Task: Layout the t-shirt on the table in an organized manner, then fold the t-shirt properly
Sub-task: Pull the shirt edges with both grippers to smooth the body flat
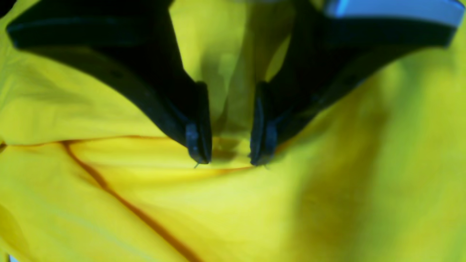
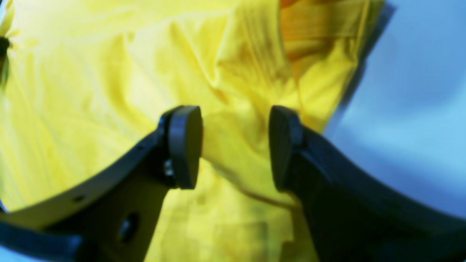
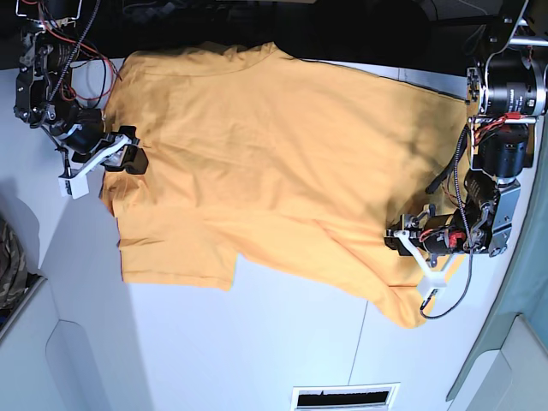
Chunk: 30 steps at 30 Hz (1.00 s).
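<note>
The t-shirt (image 3: 274, 163) lies spread over the half of the white surface (image 3: 257, 342) nearer the arms, mostly flat, with its collar toward the right arm's side, one sleeve reaching toward the far side and a corner of the hem trailing out on the side of the left arm. Wrinkles and a diagonal crease run across it, so this looks like the laying-out step, not yet the folding.

The left pincer (image 1: 230, 158) is pressed down into the shirt near that trailing corner. Its jaws stand partly apart with a small ridge of cloth bunched between the tips; whether they have closed enough to hold it cannot be told. The right pincer (image 2: 236, 147) sits at the opposite edge of the shirt, close to the bare surface. Its jaws are apart with a raised fold of cloth between the pads (image 2: 185, 145), which do not appear to be pinching it.

The next move probably calls for both pincers to move to new spots, the left one in over the shirt's middle and the right one further along its edge.
</note>
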Tool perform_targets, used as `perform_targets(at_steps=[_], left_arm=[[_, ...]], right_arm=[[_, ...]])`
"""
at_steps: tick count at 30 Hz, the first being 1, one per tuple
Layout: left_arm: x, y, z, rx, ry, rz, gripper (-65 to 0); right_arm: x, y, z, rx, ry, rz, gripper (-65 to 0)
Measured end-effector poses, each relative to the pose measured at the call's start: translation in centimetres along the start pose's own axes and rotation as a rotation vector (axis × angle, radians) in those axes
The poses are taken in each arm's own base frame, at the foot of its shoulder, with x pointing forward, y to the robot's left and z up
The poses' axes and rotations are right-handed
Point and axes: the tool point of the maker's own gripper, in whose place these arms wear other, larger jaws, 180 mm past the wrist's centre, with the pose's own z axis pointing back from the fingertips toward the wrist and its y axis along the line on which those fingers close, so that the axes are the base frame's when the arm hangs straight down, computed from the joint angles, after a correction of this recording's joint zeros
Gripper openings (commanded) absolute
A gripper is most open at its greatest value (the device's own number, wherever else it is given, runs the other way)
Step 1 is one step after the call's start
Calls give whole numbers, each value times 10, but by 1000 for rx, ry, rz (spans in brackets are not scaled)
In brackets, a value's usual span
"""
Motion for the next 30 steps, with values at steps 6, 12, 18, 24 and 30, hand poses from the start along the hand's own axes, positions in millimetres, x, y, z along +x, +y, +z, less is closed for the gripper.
perform_targets(at_steps=[6,12,18,24,30], left_arm=[[32,-49,19,-252,-70,-55,-441],[37,-84,35,-417,-80,-27,-442],[-6,-126,33,-564,-11,9,-441],[-81,-158,14,-613,111,58,-442],[-107,-158,2,-559,101,51,-441]], right_arm=[[61,-27,24,-69,-175,-47,-351],[95,-59,33,-171,-238,-62,-350],[105,-69,-12,-141,-217,-200,-350],[100,-51,-55,-70,-121,-268,-350],[89,-2,-84,16,-60,-184,-354]])
